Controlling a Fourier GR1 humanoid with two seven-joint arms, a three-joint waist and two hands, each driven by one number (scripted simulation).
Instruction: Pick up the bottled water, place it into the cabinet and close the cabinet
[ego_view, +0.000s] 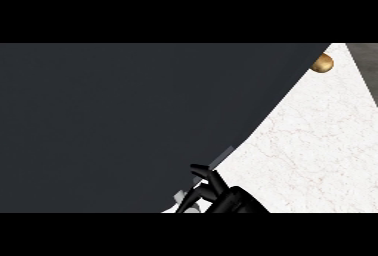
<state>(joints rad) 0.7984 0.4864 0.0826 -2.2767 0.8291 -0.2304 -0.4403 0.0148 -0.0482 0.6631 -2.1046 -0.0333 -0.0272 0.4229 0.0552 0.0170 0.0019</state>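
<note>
A dark cabinet door fills most of the head view, slanting from the upper right down to the lower middle. Its brass knob shows at the top right corner of the door. My right hand comes in at the lower edge, and its fingers stretch up and left against the door's lower edge. It holds nothing that I can see. The bottled water is hidden, and so is the inside of the cabinet. My left hand does not show.
White marble counter lies to the right of the door. A grey strip shows beyond the counter's far right edge.
</note>
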